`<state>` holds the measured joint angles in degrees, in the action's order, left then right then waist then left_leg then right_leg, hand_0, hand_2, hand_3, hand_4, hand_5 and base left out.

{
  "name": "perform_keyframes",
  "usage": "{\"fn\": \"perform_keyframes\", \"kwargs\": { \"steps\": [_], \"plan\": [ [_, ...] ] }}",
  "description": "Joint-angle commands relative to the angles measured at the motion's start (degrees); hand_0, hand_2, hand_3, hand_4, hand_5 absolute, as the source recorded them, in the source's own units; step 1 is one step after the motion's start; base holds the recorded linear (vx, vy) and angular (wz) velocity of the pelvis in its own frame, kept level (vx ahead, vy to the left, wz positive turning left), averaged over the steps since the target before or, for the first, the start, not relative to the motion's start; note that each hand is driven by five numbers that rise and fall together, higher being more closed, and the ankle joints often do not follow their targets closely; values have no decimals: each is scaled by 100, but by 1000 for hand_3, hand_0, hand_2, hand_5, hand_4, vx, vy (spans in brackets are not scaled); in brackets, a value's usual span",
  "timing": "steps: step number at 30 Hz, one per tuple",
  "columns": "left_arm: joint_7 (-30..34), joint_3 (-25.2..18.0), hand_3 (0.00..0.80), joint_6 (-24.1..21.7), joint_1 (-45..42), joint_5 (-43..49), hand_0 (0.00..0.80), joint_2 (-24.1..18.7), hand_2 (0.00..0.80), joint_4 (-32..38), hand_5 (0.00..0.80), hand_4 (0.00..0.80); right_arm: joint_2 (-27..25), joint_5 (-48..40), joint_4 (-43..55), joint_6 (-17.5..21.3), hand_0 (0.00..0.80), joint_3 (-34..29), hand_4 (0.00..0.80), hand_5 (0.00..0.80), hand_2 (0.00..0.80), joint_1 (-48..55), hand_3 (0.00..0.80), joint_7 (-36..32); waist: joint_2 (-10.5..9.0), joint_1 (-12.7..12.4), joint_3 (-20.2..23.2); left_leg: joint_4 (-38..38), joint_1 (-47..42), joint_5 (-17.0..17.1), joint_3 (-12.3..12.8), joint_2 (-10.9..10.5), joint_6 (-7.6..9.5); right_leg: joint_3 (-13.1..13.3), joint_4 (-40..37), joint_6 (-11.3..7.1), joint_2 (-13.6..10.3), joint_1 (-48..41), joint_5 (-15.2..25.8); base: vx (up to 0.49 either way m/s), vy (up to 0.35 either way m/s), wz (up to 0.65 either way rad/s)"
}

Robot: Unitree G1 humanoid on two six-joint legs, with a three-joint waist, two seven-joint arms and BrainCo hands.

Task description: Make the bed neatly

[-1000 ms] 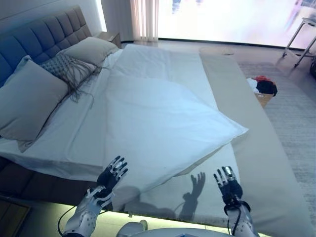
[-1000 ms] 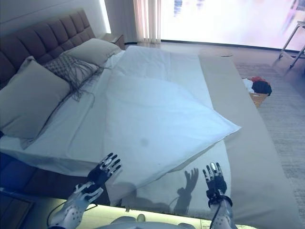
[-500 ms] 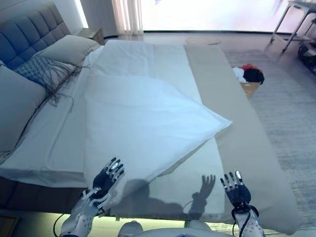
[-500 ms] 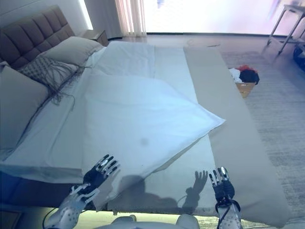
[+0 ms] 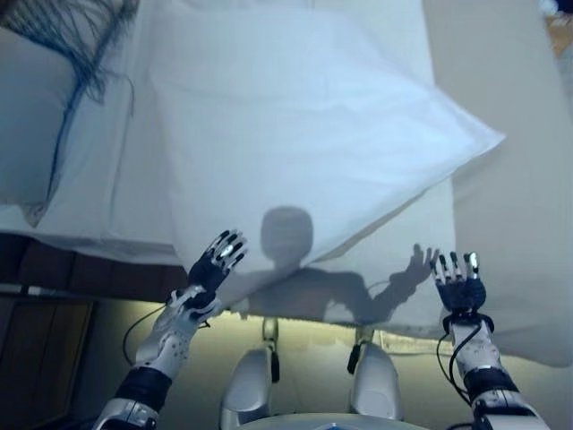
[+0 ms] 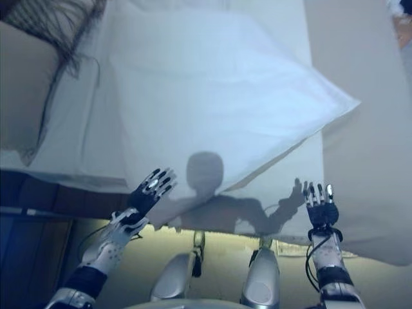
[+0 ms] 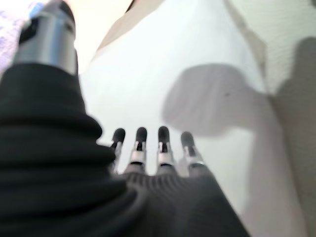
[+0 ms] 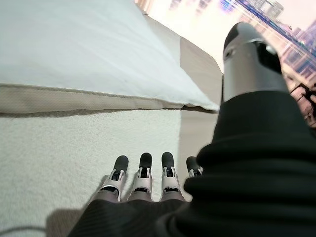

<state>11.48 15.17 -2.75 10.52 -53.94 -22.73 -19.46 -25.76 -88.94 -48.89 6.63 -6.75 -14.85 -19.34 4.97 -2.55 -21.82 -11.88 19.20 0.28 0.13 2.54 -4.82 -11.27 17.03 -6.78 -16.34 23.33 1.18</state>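
Note:
A white duvet (image 5: pixel 304 152) lies skewed on the bed, one corner (image 5: pixel 488 141) pointing toward the right side over a beige bedspread (image 5: pixel 519 206). Its near edge hangs at the bed's near side. My left hand (image 5: pixel 215 262) is open, fingers spread, right at the duvet's near corner; its wrist view shows straight fingers (image 7: pixel 148 143) over white cloth (image 7: pixel 197 89). My right hand (image 5: pixel 458 287) is open, fingers spread, over the cream sheet's near edge (image 5: pixel 412 296); its wrist view shows straight fingers (image 8: pixel 143 170) above the sheet (image 8: pixel 59 138), holding nothing.
Pillows (image 5: pixel 27 134) and a dark fringed cushion (image 5: pixel 72 27) lie at the left, toward the headboard. The dark bed base (image 5: pixel 72 269) and a lit floor strip (image 5: pixel 304 331) run below the near edge.
The camera has tilted down and closer to the bed's near edge. Both hands stay open and spread, lowered a little toward the bedding's edge.

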Motion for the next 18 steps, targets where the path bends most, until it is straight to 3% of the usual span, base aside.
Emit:
{"fn": "perform_keyframes", "kwargs": {
  "steps": [1,11,18],
  "plan": [
    [23,-3,0,-398,196,-219,0,-119,0,312,0,0,-190,-671,-272,-256,0,-286,0,0,0,-212,0,-799,-161,-144,36,-478,481,37,15,275,-134,43,-47,-642,-720,85,668,-35,-66,2],
    [47,33,0,-209,346,-354,0,-392,0,455,0,0,-732,-1076,-1316,-830,0,-790,0,0,0,-650,0,-1056,-153,-365,-178,-871,937,-49,-112,223,-157,-49,91,-627,-758,239,560,4,-38,1],
    [-27,167,0,-209,382,-634,0,-455,0,816,0,0,-1423,-1161,-1771,-1444,0,-1015,0,0,0,-908,0,-973,77,-405,-204,-924,1130,-53,-31,111,-132,-117,116,-625,-814,316,504,23,43,5]
  ]
}}
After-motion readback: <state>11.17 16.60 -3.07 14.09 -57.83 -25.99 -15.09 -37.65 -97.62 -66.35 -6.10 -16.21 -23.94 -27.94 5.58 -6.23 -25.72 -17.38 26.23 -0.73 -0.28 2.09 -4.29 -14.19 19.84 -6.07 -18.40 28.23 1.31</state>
